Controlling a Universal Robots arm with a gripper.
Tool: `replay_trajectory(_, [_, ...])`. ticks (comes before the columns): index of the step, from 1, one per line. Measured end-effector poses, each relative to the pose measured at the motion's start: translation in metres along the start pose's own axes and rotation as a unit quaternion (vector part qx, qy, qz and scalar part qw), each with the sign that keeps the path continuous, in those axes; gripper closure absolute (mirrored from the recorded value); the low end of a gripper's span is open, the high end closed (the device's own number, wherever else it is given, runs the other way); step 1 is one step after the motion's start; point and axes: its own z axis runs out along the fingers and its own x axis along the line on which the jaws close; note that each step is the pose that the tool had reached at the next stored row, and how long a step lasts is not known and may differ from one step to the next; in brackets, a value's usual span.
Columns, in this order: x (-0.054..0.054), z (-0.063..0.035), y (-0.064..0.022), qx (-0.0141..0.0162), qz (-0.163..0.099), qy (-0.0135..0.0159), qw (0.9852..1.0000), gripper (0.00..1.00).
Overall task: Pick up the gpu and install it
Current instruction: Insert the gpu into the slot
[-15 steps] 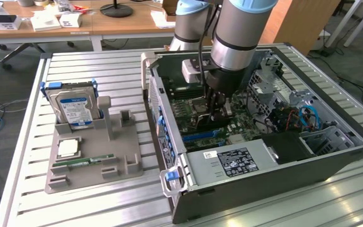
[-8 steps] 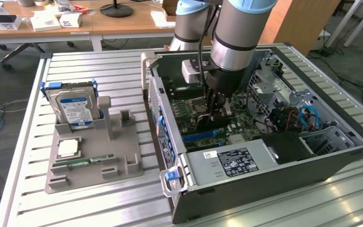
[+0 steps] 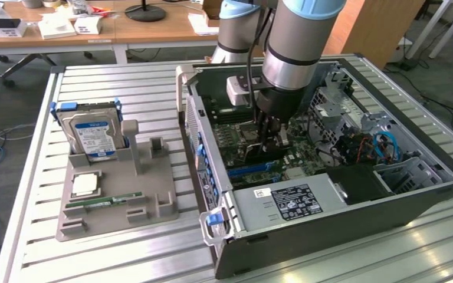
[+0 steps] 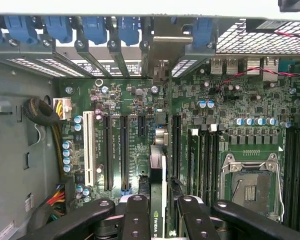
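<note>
My gripper (image 3: 266,134) reaches down into the open computer case (image 3: 415,194), over the green motherboard (image 3: 235,138). It is shut on the gpu (image 3: 256,154), a dark card held on edge. In the wrist view the black fingers (image 4: 136,215) clamp the gpu (image 4: 158,175) from both sides, and the gripper (image 4: 159,212) shows a green logo on the card between them. The card's silver bracket (image 4: 161,55) stands at the case's rear slot openings. The card lies in line with the long black expansion slots (image 4: 125,150); whether its lower edge sits in one is hidden.
A grey fixture tray (image 3: 116,209) beside the case holds a silver hard drive (image 3: 92,134), a processor chip (image 3: 85,184) and a green memory stick (image 3: 104,201). Inside the case are the power supply (image 3: 285,201), blue cables (image 3: 386,147) and the processor socket (image 4: 250,186).
</note>
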Motion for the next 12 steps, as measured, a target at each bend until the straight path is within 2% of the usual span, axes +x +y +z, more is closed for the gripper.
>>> replay_trajectory(12, [0.0001, 0.0046, 0.0000, 0.0000, 0.000, -0.0001, 1.0000, 0.74])
